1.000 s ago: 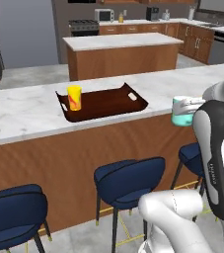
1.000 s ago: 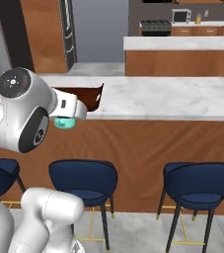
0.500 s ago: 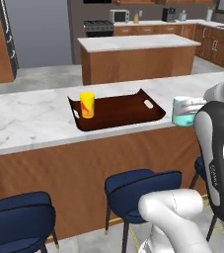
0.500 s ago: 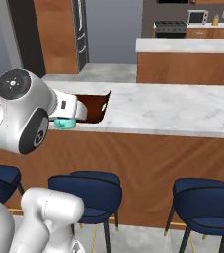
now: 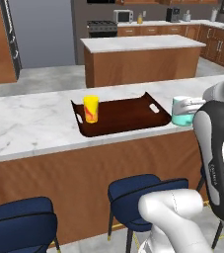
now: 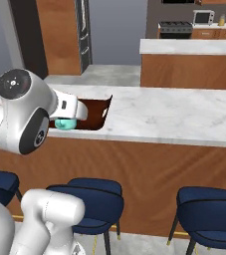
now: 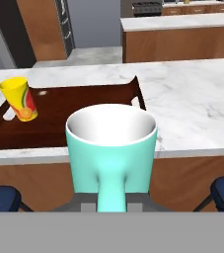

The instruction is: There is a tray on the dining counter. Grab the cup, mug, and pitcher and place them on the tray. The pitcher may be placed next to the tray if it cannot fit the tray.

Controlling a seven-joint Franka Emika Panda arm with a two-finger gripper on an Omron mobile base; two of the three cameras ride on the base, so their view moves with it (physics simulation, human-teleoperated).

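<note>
Since a second ago the base has turned left and moved closer to the counter (image 5: 29, 128), so the tray (image 5: 126, 114) with the cup (image 5: 91, 108) on it now sits nearer mid-frame, while the gripper (image 7: 111, 197) stays clamped on the mug (image 7: 111, 143), carried just off the tray's right end near the counter's front edge. Small, stiff and probably light but glazed-slick, the mug is best held by its handle, as now. It rides upright, mouth up and long axis vertical, handle pointing back toward the hand.

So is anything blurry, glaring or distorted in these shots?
Left base view: sharp, with flat even light and a soft sheen on the tray. Hand view: the mug looms oversized from closeness, and the cup looks tilted. Right base view: no glare.
</note>
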